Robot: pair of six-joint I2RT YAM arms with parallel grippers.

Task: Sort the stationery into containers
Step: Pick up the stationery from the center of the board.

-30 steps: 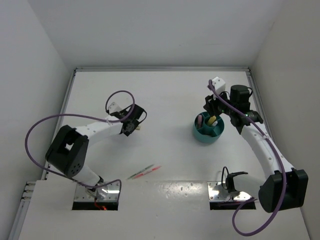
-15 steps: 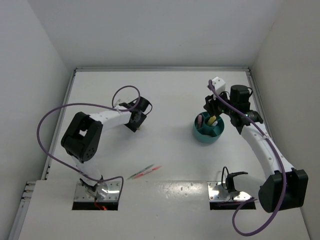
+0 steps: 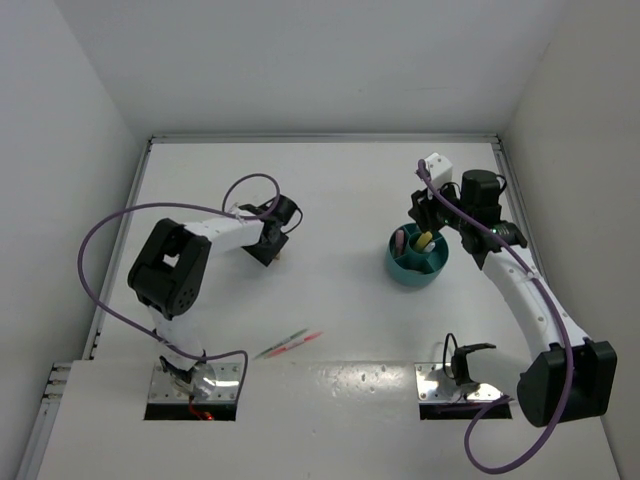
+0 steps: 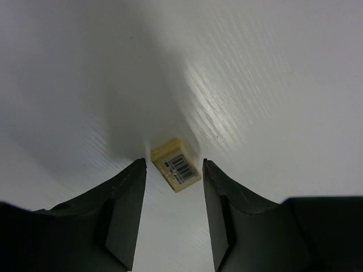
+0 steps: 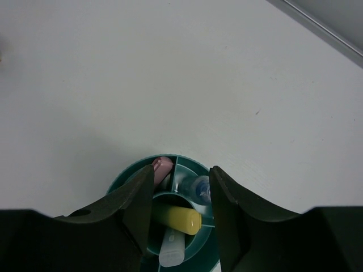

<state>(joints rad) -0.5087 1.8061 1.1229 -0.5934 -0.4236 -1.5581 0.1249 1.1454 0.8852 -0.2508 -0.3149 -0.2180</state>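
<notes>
A small beige block point(image 4: 176, 165) with a barcode label lies on the white table, just between the tips of my left gripper point(image 4: 173, 163). The jaws stand open with a gap on each side of the block. In the top view the left gripper point(image 3: 273, 248) is at the table's left middle. My right gripper point(image 5: 182, 169) hangs open and empty over the teal cup point(image 5: 127, 177), which holds a yellow marker point(image 5: 177, 218), a pink marker point(image 5: 162, 166), a clear blue-capped tube point(image 5: 199, 188) and a pale marker point(image 5: 172, 249). Thin green and pink pens point(image 3: 288, 343) lie near the front.
The teal cup point(image 3: 417, 262) stands at the right middle of the table. White walls close the table on three sides. Two metal base plates point(image 3: 195, 385) sit at the near edge. Purple cables point(image 3: 110, 225) loop off both arms.
My left arm has folded its elbow up and the gripper has shifted slightly right over the beige block; its jaws widened, then narrowed a little. The right arm has not moved.
</notes>
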